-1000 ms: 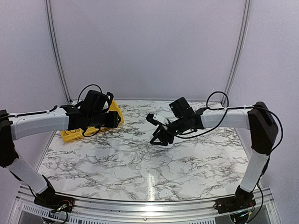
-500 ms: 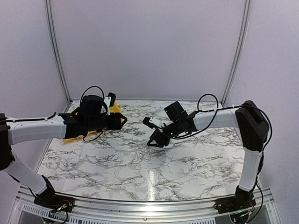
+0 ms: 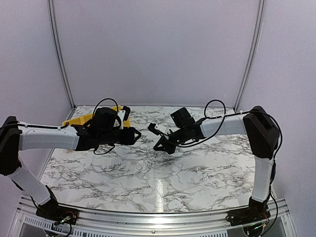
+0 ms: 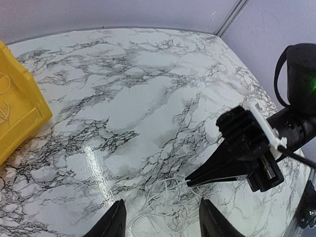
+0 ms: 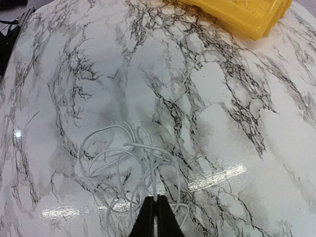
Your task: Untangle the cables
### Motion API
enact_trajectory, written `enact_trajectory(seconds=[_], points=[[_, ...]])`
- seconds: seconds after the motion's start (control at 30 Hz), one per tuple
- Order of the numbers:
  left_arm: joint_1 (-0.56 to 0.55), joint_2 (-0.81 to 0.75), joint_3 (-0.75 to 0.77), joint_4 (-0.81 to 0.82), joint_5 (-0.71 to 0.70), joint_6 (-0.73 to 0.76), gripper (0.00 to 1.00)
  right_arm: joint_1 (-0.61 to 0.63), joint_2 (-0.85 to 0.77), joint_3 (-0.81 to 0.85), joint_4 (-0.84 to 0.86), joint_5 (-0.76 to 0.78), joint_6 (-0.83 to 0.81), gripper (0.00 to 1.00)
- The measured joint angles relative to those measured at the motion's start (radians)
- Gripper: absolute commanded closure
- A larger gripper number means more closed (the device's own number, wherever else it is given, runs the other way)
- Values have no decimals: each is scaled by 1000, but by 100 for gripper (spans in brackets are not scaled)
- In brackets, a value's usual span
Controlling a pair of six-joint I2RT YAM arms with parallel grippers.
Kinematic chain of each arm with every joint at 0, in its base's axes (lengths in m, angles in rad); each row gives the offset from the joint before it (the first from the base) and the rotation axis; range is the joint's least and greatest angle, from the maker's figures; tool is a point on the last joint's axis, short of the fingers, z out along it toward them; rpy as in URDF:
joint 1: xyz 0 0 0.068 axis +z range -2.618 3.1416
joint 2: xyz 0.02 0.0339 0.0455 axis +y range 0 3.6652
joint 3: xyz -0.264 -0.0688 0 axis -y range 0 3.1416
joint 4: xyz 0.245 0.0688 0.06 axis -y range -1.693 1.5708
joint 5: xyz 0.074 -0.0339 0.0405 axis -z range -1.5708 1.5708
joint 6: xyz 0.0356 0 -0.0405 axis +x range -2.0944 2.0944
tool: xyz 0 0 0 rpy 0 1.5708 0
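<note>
**mo:** Anyone else barely see the cables (image 5: 126,168) from overhead? They vanish into the marble veins of the surface (image 3: 207,173). All I get up there is both arms reaching toward the middle, with the left pincer (image 3: 136,134) and right pincer (image 3: 159,147) near each other but apart.

**kit:** Yeah, the wrist cams are where it's at. The right wrist view shows them plainly: thin pale wire in a loose tangle of loops, lying flat around the middle of the surface.

**mo:** And the pincers?

**kit:** The right one is squeezed tight, tips down at the right edge of the tangle. In its own view a strand runs straight in between the tips, so it looks nipped. The left wrist view backs that up from the other side, with that dark tip right on a strand at the surface.

**mo:** Left one?

**kit:** Spread fairly wide and holding nothing. In its own cam the tangle sits in the gap between the two fingers. So the wires lie between the pincers, left one on the left side, right one on the right.

**mo:** What about the yellow bin (image 3: 74,120)?

**kit:** Far left of the surface, well apart from the tangle, half hidden behind the left arm from above. The left wrist view shows a couple of thin pale curves on the yellow. Might be more wire, can't tell.
</note>
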Motion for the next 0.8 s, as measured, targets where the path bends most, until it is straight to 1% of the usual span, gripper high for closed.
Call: enact_trajectory(seconds=[0.2,0.47,0.63,0.8], points=[[-26,77,4,28,37,0,47,0,8,31,3,-4,13,100],[-40,214,51,106,72,-22,51,0,7,35,6,-13,40,100],[-39,346,98,172,71,-48,58,-3,-9,30,-18,4,60,100],[-42,427,100,264,24,-83,62,-3,-55,6,-21,4,94,100]])
